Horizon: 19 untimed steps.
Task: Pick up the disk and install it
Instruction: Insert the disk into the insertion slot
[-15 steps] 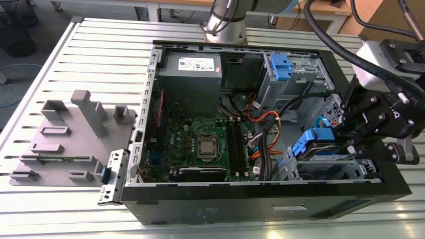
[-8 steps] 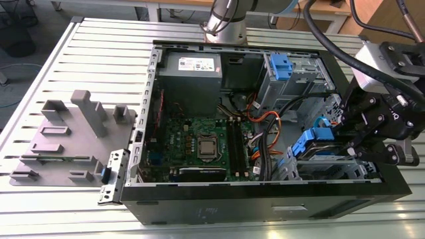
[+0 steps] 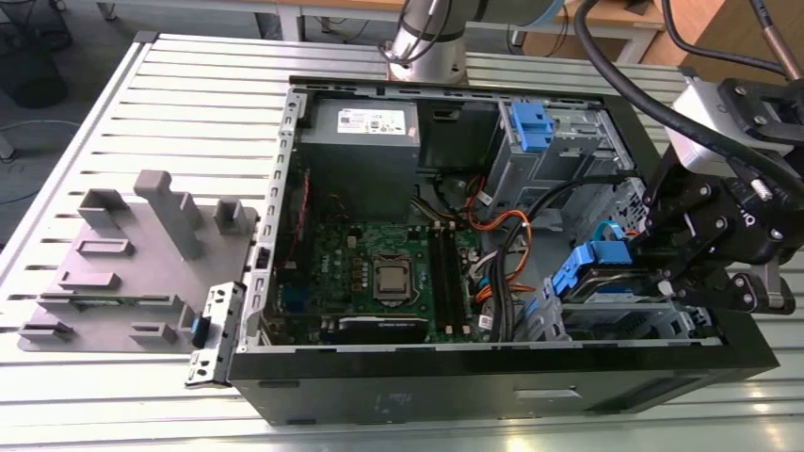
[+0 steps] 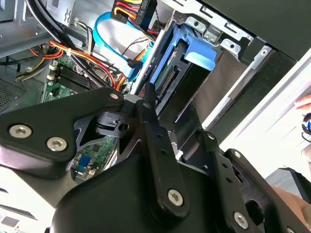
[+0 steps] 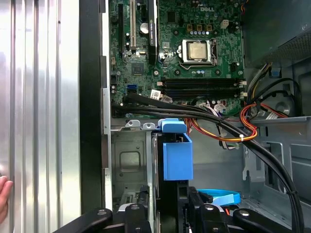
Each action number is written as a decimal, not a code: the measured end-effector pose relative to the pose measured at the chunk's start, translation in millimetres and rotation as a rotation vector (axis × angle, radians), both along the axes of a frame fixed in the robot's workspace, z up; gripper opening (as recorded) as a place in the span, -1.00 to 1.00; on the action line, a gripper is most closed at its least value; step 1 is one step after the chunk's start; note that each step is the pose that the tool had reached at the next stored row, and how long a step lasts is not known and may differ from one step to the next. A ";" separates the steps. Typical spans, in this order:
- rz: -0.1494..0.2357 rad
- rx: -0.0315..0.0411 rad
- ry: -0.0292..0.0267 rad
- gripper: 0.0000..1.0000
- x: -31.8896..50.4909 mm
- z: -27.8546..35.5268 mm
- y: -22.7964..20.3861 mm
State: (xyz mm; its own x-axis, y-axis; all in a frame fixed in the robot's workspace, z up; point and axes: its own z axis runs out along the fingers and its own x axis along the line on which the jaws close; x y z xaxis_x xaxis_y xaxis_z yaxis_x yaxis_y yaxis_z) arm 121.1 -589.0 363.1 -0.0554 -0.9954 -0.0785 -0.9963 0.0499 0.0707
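The disk (image 5: 177,158), dark and edge-on with blue plastic rails, sits in the metal drive bay (image 5: 127,162) at the case's front corner. In the exterior view the disk (image 3: 594,268) lies low on the right side of the open case. My gripper (image 5: 167,195) is part open around it, with black fingers (image 5: 141,194) on either side of its body. In the second wrist view one finger (image 4: 148,99) lies against the disk (image 4: 181,53) near its blue tab. The gripper (image 3: 643,256) reaches in over the case's right wall.
The green motherboard (image 3: 390,273) fills the case floor, with a grey power-supply box (image 3: 364,132) behind it. Orange and black cables (image 5: 243,128) run close past the bay. A second blue carrier (image 3: 530,127) sits higher up. A grey holder block (image 3: 138,254) stands left. A hand (image 5: 4,194) rests outside the case.
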 end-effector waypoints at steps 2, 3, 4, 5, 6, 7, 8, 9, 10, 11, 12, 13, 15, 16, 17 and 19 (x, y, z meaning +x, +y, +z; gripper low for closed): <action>0.000 0.0001 0.0000 -0.15 0.0 -0.1 0.0; 0.000 0.0001 0.0000 -0.15 0.0 -0.1 0.0; 0.000 0.0000 0.0000 -0.03 0.0 -0.1 0.0; 0.000 0.0001 0.0000 -0.03 0.0 -0.2 0.0; 0.000 0.0002 0.0000 -0.03 0.0 -0.3 0.0; 0.000 0.0002 0.0000 -0.03 0.0 -0.3 0.0; 0.000 0.0001 0.0000 -0.03 0.0 -0.3 0.0; 0.000 0.0005 -0.0012 -0.03 -0.4 -1.1 0.0; 0.000 0.0005 -0.0043 -0.03 -1.2 -2.7 0.0; 0.000 0.0003 -0.0070 -0.03 -2.1 -4.2 0.0; 0.001 0.0002 -0.0102 -0.03 -2.9 -5.6 0.0; 0.001 0.0002 -0.0136 -0.03 -3.7 -6.9 0.0; 0.003 0.0003 -0.0207 -0.03 -5.1 -9.5 0.0; 0.004 0.0002 -0.0242 -0.03 -5.5 -10.7 0.0; 0.004 0.0002 -0.0270 -0.03 -5.8 -11.4 0.0; 0.005 -0.0001 -0.0276 -0.03 -5.7 -11.5 0.0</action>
State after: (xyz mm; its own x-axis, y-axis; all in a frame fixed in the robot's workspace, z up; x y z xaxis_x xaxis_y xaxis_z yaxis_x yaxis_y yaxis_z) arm 115.4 -589.0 351.6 -0.0485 -0.9956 -0.0798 -0.9980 0.0451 0.0432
